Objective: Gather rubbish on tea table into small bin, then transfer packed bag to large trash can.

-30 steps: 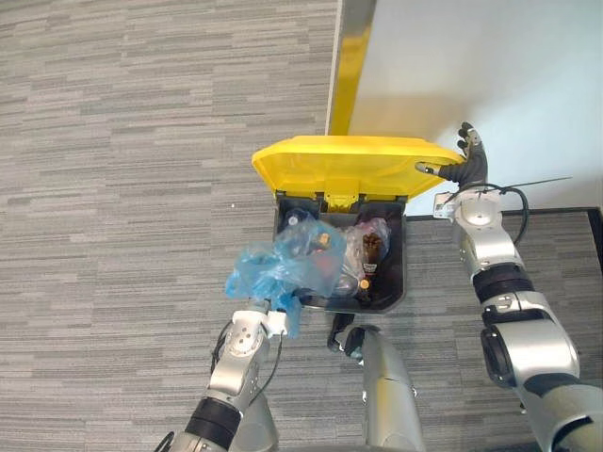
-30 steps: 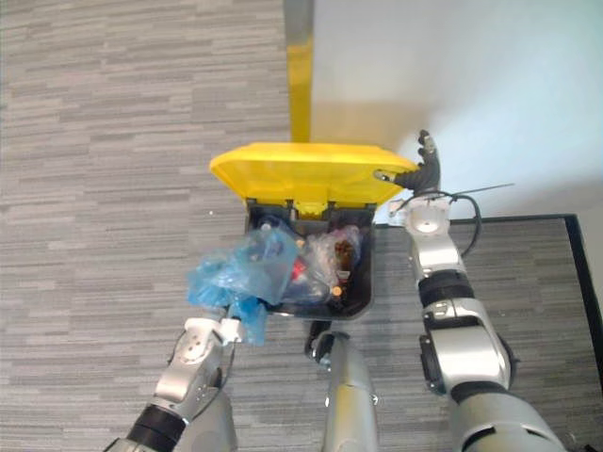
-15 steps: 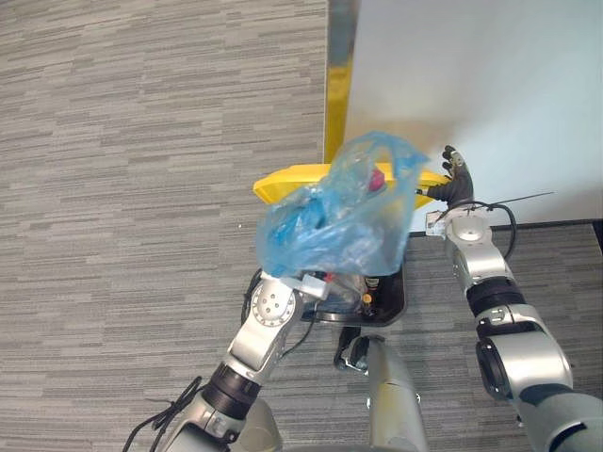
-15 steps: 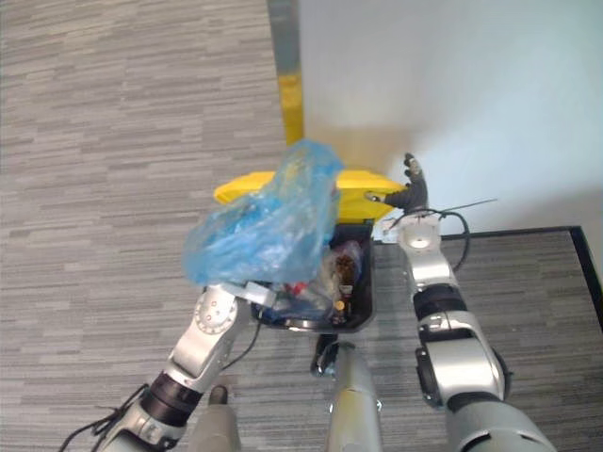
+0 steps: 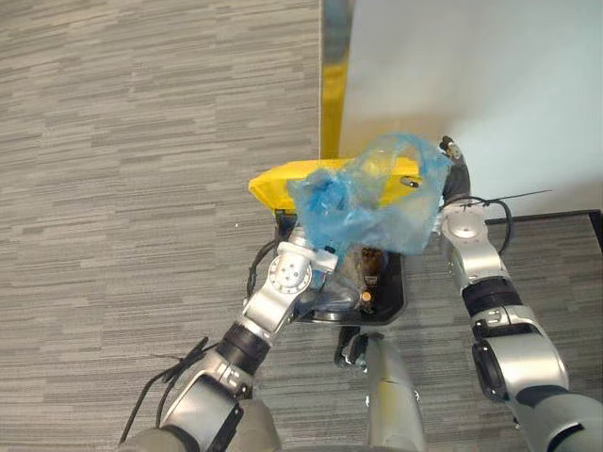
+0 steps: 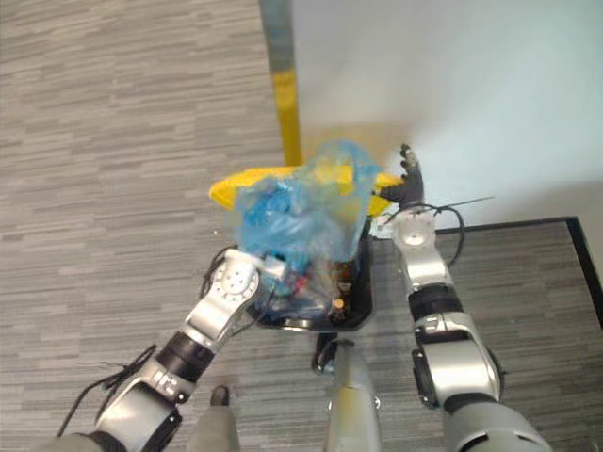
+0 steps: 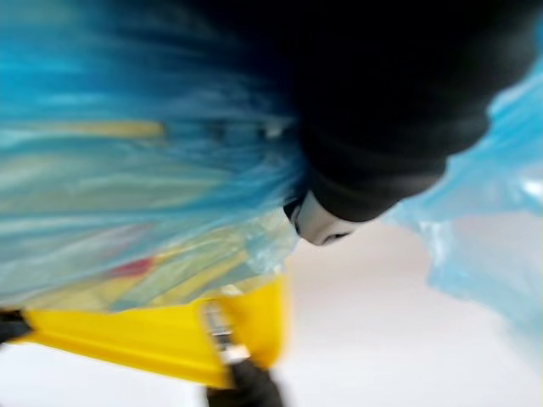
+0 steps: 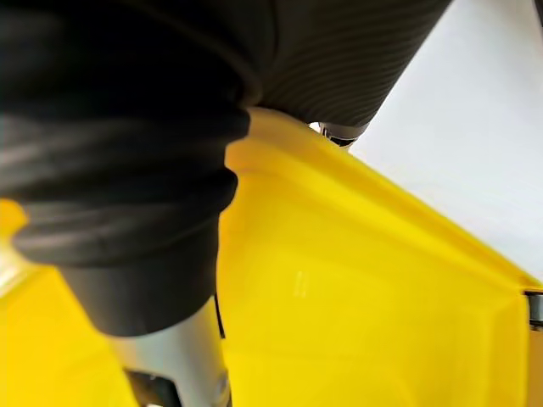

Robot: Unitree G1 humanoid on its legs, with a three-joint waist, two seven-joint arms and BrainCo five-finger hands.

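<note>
Count from the head views.

- One translucent blue plastic bag (image 5: 367, 202) stuffed with rubbish, centre frame.
- One dark plastic trash can (image 5: 396, 292), just below centre, with one yellow hinged lid (image 5: 273, 186).
- One brown bottle (image 5: 370, 258) can be made out inside the can; the other litter is too jumbled to count.
- Two robot hands: left hand (image 7: 399, 102), and right hand (image 6: 407, 186) right of the bag.
- One yellow vertical strip (image 5: 332, 104), upper centre.

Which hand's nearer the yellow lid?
Right. The right hand is against the yellow lid's right edge; the left hand sits on the robot's side of it, at the blue bag over the bin.
</note>
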